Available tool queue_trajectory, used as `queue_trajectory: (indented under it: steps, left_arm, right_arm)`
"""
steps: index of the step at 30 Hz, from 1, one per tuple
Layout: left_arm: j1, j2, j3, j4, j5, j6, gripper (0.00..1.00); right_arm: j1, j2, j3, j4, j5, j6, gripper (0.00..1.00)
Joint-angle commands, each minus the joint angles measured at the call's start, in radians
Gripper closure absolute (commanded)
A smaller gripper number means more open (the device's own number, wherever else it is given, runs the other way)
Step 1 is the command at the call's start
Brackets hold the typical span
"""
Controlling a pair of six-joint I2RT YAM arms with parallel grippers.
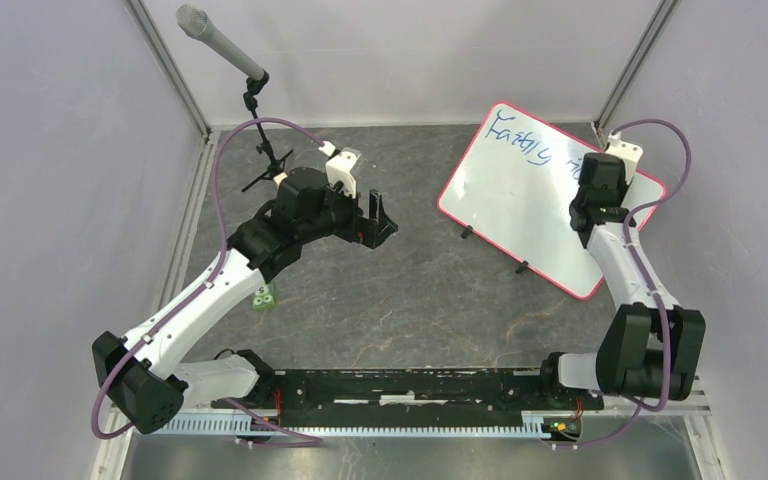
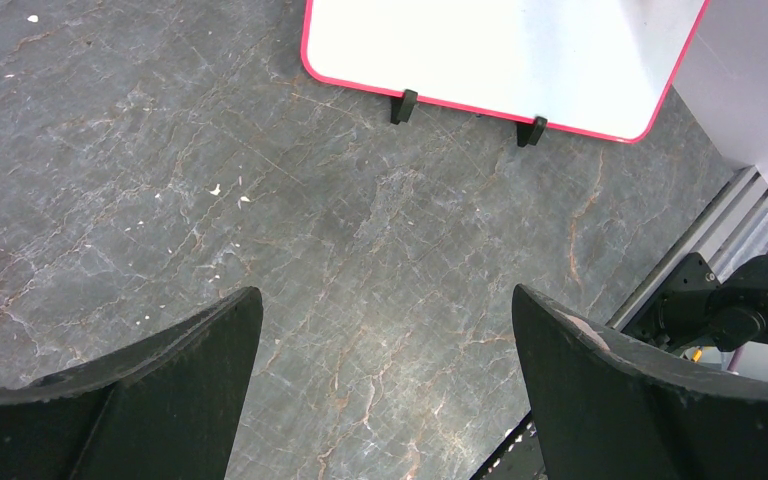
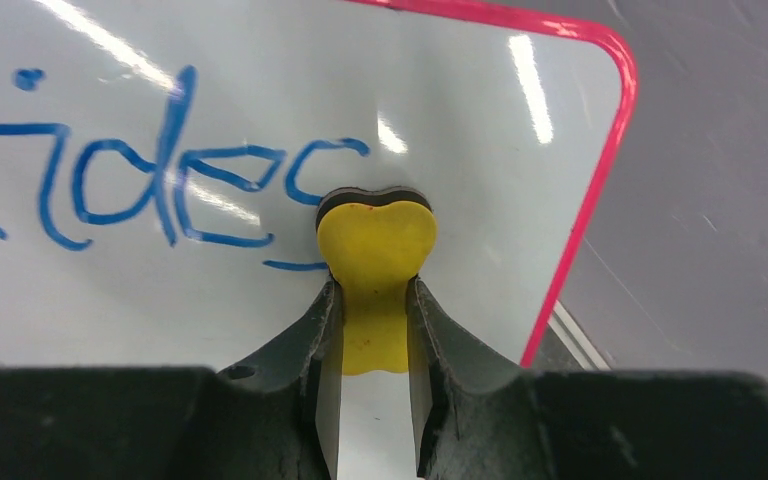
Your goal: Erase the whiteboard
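One heart-shaped eraser [image 3: 375, 240], glossy whiteboard [image 3: 260, 80]

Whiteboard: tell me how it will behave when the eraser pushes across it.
The whiteboard looks rigid and thin, so probably light. Nothing visibly pins it and the left gripper is open and away, so wiping may slide or pivot it on its small black feet. Its glossy face likely lets the yellow eraser glide.
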Motion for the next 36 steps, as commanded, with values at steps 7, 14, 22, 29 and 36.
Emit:
queue_trajectory:
  steps: [7, 14, 22, 29, 36]
  left_arm:
    - [0.001, -0.016, 0.003, 0.023, -0.018, 0.03, 0.0]
    - [0.002, -0.012, 0.003, 0.019, -0.033, 0.037, 0.0]
    - [0.002, -0.015, 0.003, 0.021, -0.025, 0.034, 0.0]
    - [0.002, -0.021, -0.001, 0.032, -0.004, 0.023, 0.0]
    - [-0.003, -0.022, -0.006, 0.04, 0.011, 0.014, 0.0]
  right_arm:
    - [0.187, 0.242, 0.291, 0.048, -0.043, 0.069, 0.77]
    - [0.273, 0.388, 0.47, 0.015, -0.044, 0.103, 0.77]
    - [0.236, 0.338, 0.452, -0.015, 0.007, 0.079, 0.77]
    - [0.116, 0.189, 0.289, -0.012, -0.017, 0.075, 0.77]
    - [-0.031, 0.053, 0.142, -0.007, -0.02, 0.047, 0.76]
